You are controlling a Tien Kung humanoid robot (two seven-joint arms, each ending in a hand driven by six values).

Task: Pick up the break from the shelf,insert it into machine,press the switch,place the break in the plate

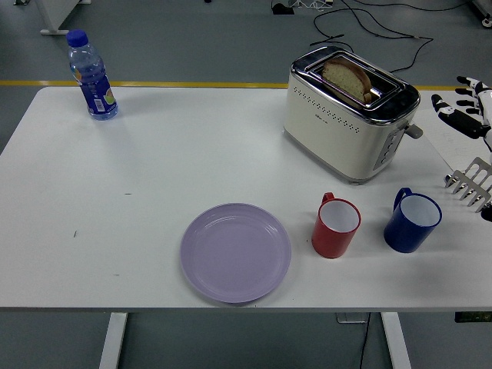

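Note:
A cream and chrome toaster [350, 115] stands at the back right of the table. A slice of bread [347, 77] sits in its slot, leaning and sticking out a little. A lilac plate [236, 251] lies near the front edge with nothing on it. My right hand [463, 108] hovers at the right edge, level with the toaster's lever [414, 131] and a short way right of it. Its fingers are spread and hold nothing. The left arm does not show.
A red mug [336, 226] and a blue mug [412, 221] stand in front of the toaster. A white rack [470, 184] pokes in at the right edge. A water bottle [91, 75] stands at the back left. Cables lie on the floor beyond.

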